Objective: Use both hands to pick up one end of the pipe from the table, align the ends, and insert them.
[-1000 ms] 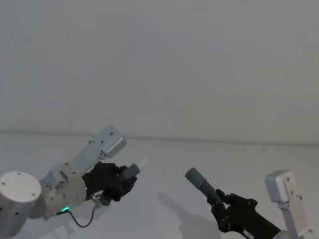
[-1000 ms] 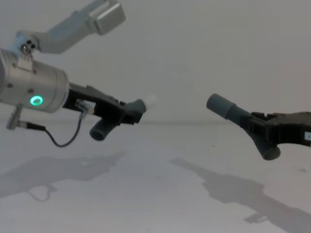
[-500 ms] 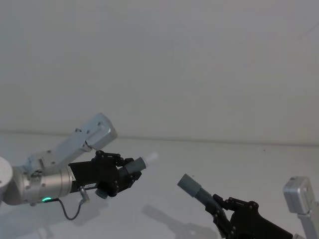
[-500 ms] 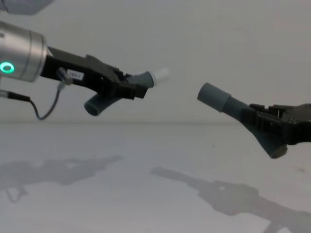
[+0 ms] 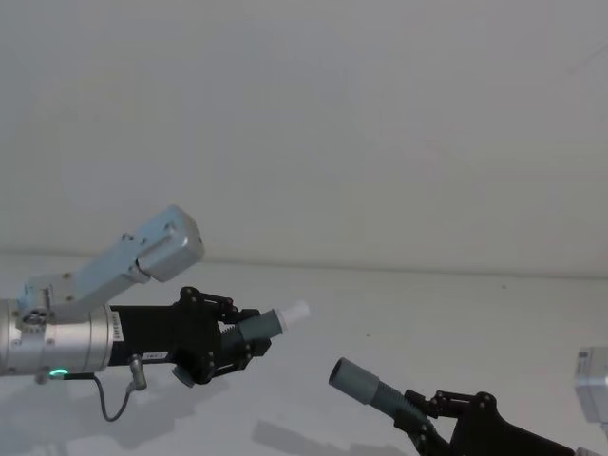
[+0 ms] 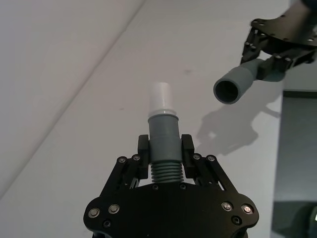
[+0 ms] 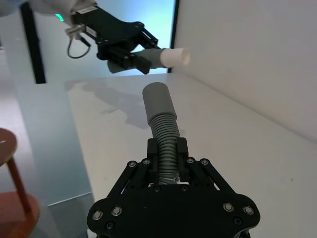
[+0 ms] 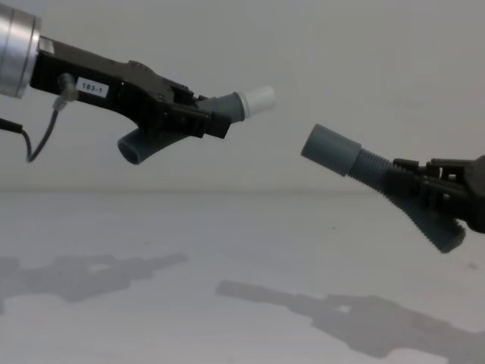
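Head view: left gripper (image 5: 242, 334) has its jaws clenched on the left hose piece (image 5: 261, 325) at its smooth collar, with the white tube tip (image 5: 293, 313) sticking out toward the right. Right gripper (image 5: 426, 423) has its jaws clenched on the right hose piece (image 5: 391, 403), grey cuff (image 5: 350, 377) aimed up at the tip. Both pieces are in the air above the worktop (image 5: 446, 304); the ends are near but apart, cuff lower than tip. Left wrist view: jaws narrow, pinching the smooth collar right above the corrugated ribs. The cuff's open bore faces this way but sits off the tip's axis, not lined up yet. Right wrist view: jaws pinch the ribs further back, so a run of bare corrugation sits between jaws and cuff. Chest view: tip tilts slightly up, cuff tilts up toward it, clear gap between. Each piece's free tail hangs below its jaws; "183-1" label (image 8: 92, 89) is on the left gripper. Handling, my read: light plastic, and the ribs give good bite so slip is unlikely on the right. The corrugation is bendy though, so the right piece's free length will likely flex under push-in load. The left hold on the collar is the stiff one; I'd drive insertion from that side or regrip the right piece closer to the cuff. The smooth ends look slippery, so mind the left grip there.
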Robot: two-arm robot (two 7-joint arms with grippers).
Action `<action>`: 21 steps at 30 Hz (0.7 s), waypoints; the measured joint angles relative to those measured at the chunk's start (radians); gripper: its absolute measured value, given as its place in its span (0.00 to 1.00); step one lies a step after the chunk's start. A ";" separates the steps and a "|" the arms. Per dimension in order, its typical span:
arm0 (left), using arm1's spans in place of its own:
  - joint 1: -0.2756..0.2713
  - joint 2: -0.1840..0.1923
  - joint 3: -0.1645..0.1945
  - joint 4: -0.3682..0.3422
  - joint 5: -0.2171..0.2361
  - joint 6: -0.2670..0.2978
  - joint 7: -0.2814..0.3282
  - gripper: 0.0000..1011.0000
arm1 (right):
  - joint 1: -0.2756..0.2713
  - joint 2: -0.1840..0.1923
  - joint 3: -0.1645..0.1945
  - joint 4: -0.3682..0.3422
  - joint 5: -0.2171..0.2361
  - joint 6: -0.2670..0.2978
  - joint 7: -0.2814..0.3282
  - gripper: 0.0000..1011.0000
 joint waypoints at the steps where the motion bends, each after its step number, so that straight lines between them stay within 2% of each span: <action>1: -0.002 0.003 0.001 0.000 -0.003 0.000 -0.007 0.35 | 0.008 0.006 -0.002 0.009 0.010 -0.007 0.022 0.19; 9: -0.023 0.021 0.014 0.003 -0.037 0.004 -0.082 0.35 | 0.047 0.026 -0.008 0.050 0.062 -0.041 0.126 0.19; 21: -0.075 0.030 0.049 0.037 -0.082 0.016 -0.206 0.35 | 0.090 0.044 -0.015 0.088 0.102 -0.070 0.206 0.19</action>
